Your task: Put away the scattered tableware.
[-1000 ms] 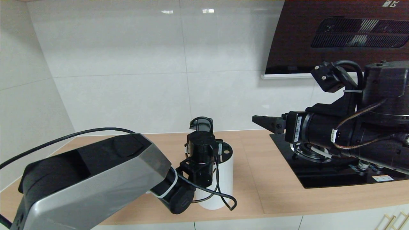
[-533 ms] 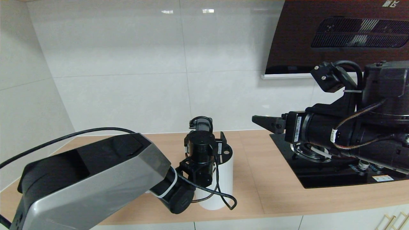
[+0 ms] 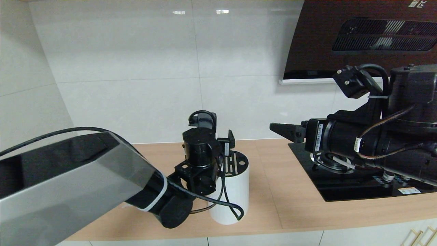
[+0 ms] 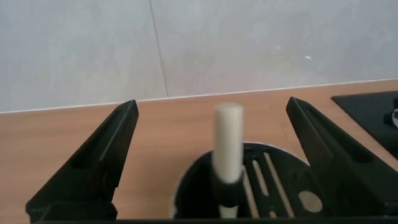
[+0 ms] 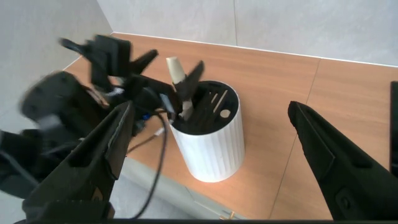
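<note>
Cream-handled utensil (image 4: 228, 140) stands in the black slotted top of the white holder (image 3: 232, 191), near the front edge of the bench (image 3: 273, 205). My left gripper (image 4: 211, 107) hangs just above it, fingers spread wide either side of the handle, gripping nothing. My right gripper (image 5: 211, 109) is held high near the hob (image 3: 341, 191) at the bench's right end, fingers likewise wide and empty.

left arm (image 3: 78, 184): chunky silver-grey angular shell, black panel, loose black cables (image 3: 218, 202), white zip tie (image 3: 157, 196); right arm (image 3: 344, 138) all black and round, white label strip (image 3: 320, 136), screws on its bracket (image 3: 351, 83); left gripper (image 4: 210, 104) is just black wedges
</note>
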### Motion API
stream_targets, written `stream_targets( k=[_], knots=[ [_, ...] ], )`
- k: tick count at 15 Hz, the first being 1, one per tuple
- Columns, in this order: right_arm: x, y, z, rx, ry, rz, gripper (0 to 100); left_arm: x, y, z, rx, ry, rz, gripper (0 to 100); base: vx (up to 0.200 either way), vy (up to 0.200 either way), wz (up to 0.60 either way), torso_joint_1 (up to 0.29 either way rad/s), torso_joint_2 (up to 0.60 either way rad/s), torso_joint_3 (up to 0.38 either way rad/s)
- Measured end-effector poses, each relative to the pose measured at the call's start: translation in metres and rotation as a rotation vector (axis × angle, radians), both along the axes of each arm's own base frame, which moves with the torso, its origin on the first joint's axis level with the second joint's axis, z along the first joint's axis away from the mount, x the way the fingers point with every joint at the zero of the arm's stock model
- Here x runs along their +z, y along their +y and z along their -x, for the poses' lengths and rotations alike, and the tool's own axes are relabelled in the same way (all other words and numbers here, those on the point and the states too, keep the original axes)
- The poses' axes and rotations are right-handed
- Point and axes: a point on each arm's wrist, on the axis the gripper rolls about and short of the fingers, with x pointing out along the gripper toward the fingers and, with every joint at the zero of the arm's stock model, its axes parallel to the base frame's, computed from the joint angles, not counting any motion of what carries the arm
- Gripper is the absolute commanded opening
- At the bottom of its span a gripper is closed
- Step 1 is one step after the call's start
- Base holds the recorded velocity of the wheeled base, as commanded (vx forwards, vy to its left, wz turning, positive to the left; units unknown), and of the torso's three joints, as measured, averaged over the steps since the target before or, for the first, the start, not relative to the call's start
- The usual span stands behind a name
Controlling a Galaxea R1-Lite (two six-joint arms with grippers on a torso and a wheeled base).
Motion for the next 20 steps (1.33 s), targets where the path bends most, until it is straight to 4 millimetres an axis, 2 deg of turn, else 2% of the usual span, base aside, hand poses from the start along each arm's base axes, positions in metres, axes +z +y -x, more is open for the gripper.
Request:
stream_targets(
  k=[3,5,7,9,12,14,17,20],
  knots=[
    [0.003,-0.002,0.002,-0.001,-0.007,-0.006,100,0.054,0.020,0.023,-0.046,-0.084,0.054,100,0.000,0.000,0.00,0.000,0.00,0.000],
    [0.004,-0.003,0.002,-0.005,-0.012,-0.009,100,0.094,0.038,0.050,-0.107,-0.137,0.088,100,0.000,0.000,0.00,0.000,0.00,0.000],
    [0.008,-0.009,0.001,-0.030,-0.025,-0.016,100,0.124,0.058,0.079,-0.179,-0.176,0.109,100,0.000,0.000,0.00,0.000,0.00,0.000],
    [0.014,-0.019,0.002,-0.057,-0.050,-0.020,100,0.144,0.083,0.109,-0.221,-0.212,0.126,100,0.000,0.000,0.00,0.000,0.00,0.000],
    [0.018,-0.048,0.013,-0.125,-0.094,0.007,100,0.159,0.132,0.144,-0.175,-0.253,0.130,100,0.000,0.000,0.00,0.000,0.00,0.000],
    [0.012,-0.077,0.036,-0.182,-0.127,0.049,100,0.163,0.164,0.172,-0.116,-0.255,0.117,100,0.000,0.000,0.00,0.000,0.00,0.000],
    [0.001,-0.120,0.088,-0.272,-0.197,0.059,100,0.157,0.201,0.227,-0.079,-0.205,0.084,100,0.000,0.000,0.00,0.000,0.00,0.000],
    [-0.011,-0.151,0.150,-0.360,-0.298,0.030,100,0.136,0.234,0.291,-0.071,-0.132,0.045,100,0.000,0.000,0.00,0.000,0.00,0.000]
  ],
)
